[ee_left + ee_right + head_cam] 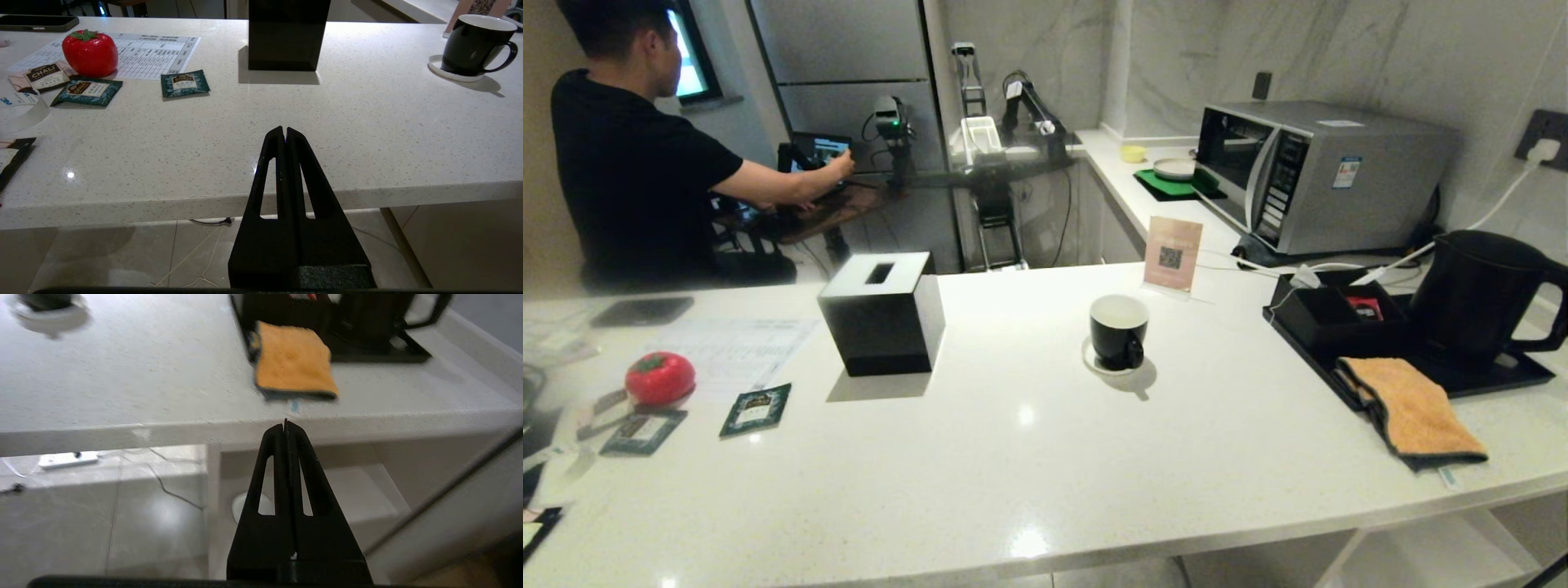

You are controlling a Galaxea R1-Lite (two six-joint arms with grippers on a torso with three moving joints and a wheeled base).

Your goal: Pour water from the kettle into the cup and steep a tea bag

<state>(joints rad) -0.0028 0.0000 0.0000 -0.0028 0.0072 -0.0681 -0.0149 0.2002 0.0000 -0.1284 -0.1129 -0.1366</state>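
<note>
A: What stands nearest?

B: Both grippers, at the counter's (1045,490) front edge. The left gripper (284,130) hangs with fingers pressed together, holding nothing. The right gripper (284,425) is likewise closed and empty, in front of the orange cloth (1413,404).

A: And on the counter, taking its middle as the dial's centre?

B: At 9 o'clock lie tea-bag packets (756,408) beside a red tomato-shaped object (659,377) and a printed sheet (731,347). At 11 o'clock stands the tissue box (882,314). At 1 o'clock is the cup (1118,331), upright on its saucer (1094,362), handle towards the viewer.

A: The kettle?

B: At 3 o'clock, the kettle (1478,298) stands upright on a black tray (1494,376), well apart from the cup; the cloth drapes over the tray's near edge.

A: Farther back?

B: A card stand (1172,255) at 12 o'clock, a microwave (1323,173) at 2 o'clock, and a seated person (637,163) at 10 o'clock, beyond the counter.
</note>
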